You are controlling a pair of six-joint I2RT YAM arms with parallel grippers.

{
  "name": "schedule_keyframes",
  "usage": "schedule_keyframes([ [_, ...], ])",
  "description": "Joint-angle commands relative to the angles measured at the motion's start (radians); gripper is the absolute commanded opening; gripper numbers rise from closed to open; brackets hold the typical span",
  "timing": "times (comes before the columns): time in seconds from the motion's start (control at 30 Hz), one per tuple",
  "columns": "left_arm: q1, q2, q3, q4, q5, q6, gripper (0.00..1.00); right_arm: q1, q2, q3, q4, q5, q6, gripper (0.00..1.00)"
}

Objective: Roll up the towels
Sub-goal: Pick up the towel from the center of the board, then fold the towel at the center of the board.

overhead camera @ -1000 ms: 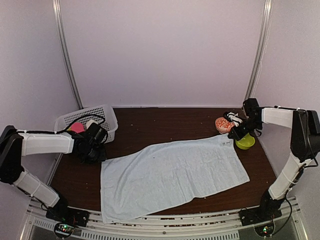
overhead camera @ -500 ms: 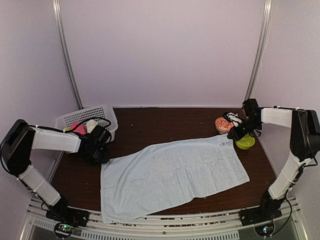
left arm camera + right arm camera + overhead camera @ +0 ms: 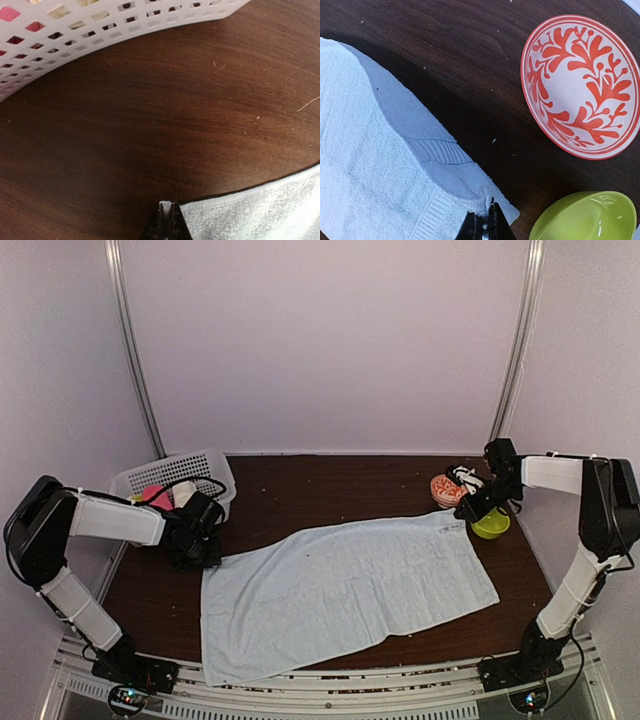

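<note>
While both arms stretch out low over the dark wooden desk (image 3: 330, 485), a pale towel (image 3: 340, 595) lies spread flat across the middle of it. It sits on a slant, its near left corner reaching the desk's front edge and its far right corner up by the bowls. The left arm (image 3: 110, 523) has its jaws down at the towel's far left corner. From the wrist view they are closed tight, tips right against the corner's edge, though I cannot tell whether any cloth is caught between them. Just behind that arm stands a white perforated basket (image 3: 175, 475) with something pink (image 3: 153, 495) inside. The right arm (image 3: 550, 472) bends in from the side to the far right corner, where its jaws are pinched shut on a small pucker of the towel's hem, next to a woven band in the fabric. Close beside that corner sit a white bowl with a red leaf pattern (image 3: 580, 85) and a lime green bowl (image 3: 585, 217), the two near each other and both clear of the towel.
</note>
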Motion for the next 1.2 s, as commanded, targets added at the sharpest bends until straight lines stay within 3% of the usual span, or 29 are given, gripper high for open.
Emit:
schedule_keyframes([
  [0.0,0.011,-0.072,-0.015,-0.015,-0.064,0.021,0.00,-0.001,0.015,0.045,0.012,0.006,0.014,0.04],
  [0.23,0.018,-0.295,0.025,-0.044,-0.193,0.075,0.00,-0.001,0.065,0.201,-0.010,-0.007,0.051,0.04],
  [0.5,0.022,-0.424,0.014,-0.077,-0.194,0.083,0.00,-0.003,0.083,0.253,-0.026,-0.034,0.061,0.03],
  [1.17,0.018,-0.594,-0.024,-0.379,0.145,0.078,0.00,-0.090,-0.110,-0.029,-0.149,-0.119,-0.172,0.03],
])
